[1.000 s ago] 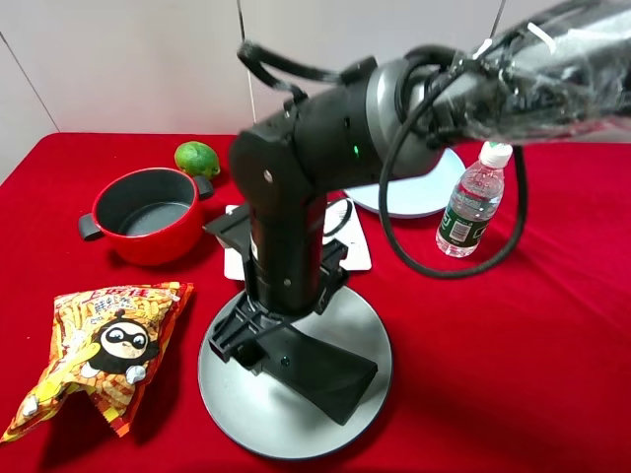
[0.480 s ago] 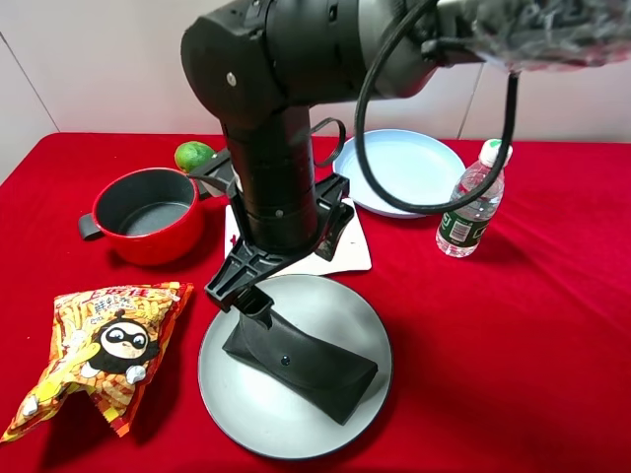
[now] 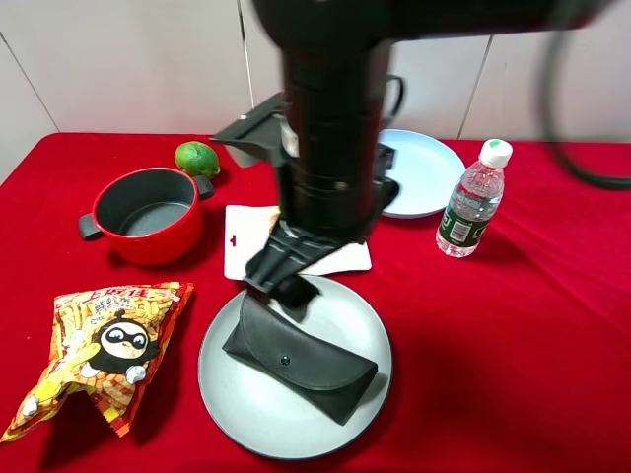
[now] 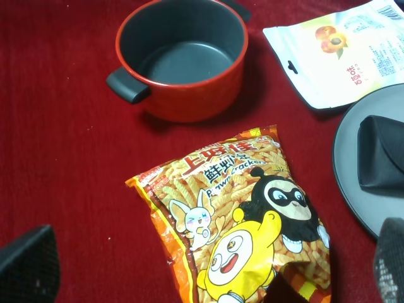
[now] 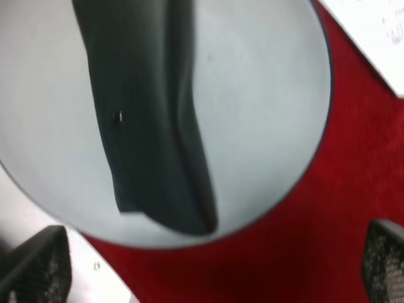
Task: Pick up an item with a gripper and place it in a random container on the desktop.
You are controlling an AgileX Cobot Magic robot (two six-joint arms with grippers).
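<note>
The black glasses case [image 3: 301, 357] lies flat on the large grey plate [image 3: 237, 419] at the front middle of the red table. My right gripper [image 3: 284, 286] hangs open and empty just above the plate's far edge, clear of the case. In the right wrist view the case [image 5: 145, 126] rests on the plate [image 5: 259, 95], and the gripper [image 5: 211, 268] has its fingertips [image 5: 38, 265] wide apart. My left gripper [image 4: 208, 271] is open and empty, held high off the table and short of an orange snack bag [image 4: 240, 214]. That view also shows the plate's edge [image 4: 347, 164] and one end of the case [image 4: 382, 154].
A red pot [image 3: 148, 212] and a green fruit [image 3: 197, 158] stand at the back left. A white pouch [image 3: 242, 241] lies behind the grey plate. A light blue plate [image 3: 429, 177] and a water bottle [image 3: 473, 202] stand at the back right. The snack bag [image 3: 104, 350] lies front left.
My right gripper has let go of the case, risen off it and moved up and to the right. The case stays on the grey plate.
</note>
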